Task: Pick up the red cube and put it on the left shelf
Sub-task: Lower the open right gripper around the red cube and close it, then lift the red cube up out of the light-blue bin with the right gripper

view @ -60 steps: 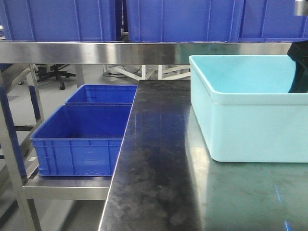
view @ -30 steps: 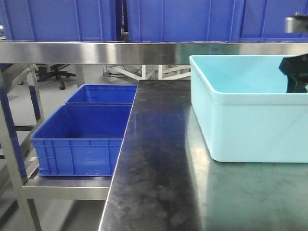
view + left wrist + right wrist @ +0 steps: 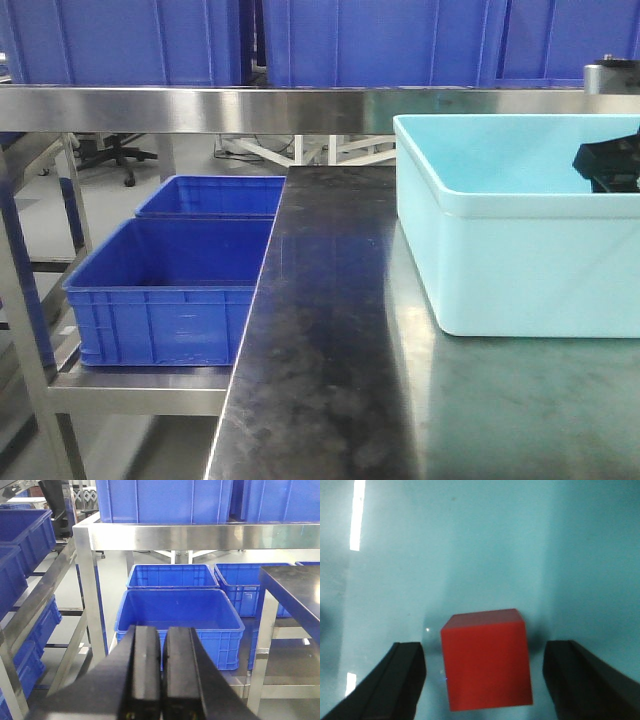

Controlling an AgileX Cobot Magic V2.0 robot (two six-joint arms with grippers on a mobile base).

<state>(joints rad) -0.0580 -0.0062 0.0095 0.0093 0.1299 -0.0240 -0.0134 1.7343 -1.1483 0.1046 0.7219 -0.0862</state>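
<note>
The red cube (image 3: 486, 660) lies on the floor of the light cyan bin (image 3: 500, 260) and shows only in the right wrist view. My right gripper (image 3: 487, 680) is open, with one black finger on each side of the cube and a gap to each. In the front view the right gripper (image 3: 610, 165) is a dark shape inside the bin at the far right. My left gripper (image 3: 162, 670) is shut and empty, in the air facing the left shelf and its blue crate (image 3: 175, 630).
Two blue crates (image 3: 160, 300) sit on the low left shelf beside the dark steel table (image 3: 320, 330). A steel shelf rail (image 3: 300, 108) with several blue crates on it runs overhead. Steel uprights (image 3: 92, 600) frame the left shelf.
In the front view the right gripper's dark shape has reached further left inside the cyan bin and its top has come lower. Nothing else has moved.
</note>
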